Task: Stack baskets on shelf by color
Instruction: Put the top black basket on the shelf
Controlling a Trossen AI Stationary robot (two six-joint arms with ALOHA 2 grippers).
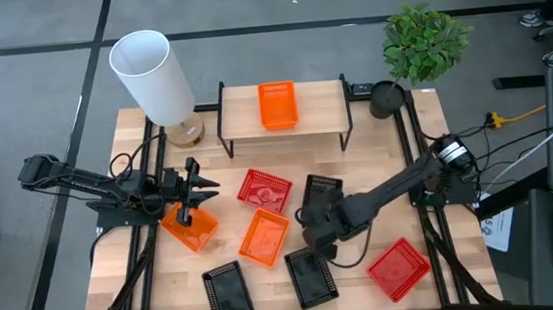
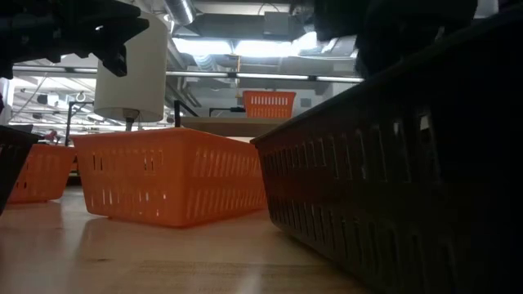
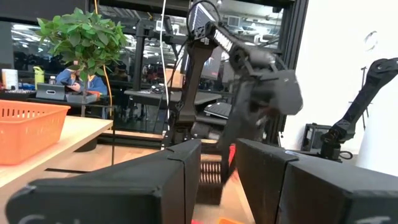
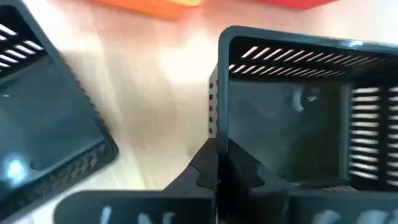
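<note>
Right tool (image 1: 314, 255) clamped on black basket (image 1: 311, 275) rim

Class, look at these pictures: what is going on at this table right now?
A two-armed robot is sorting baskets. One orange basket already sits on the shelf. The left gripper hangs above another orange basket at the table's left. The right gripper is at the rim of a black basket near the middle of the table. Other red, orange and black baskets lie scattered on the table.
</note>
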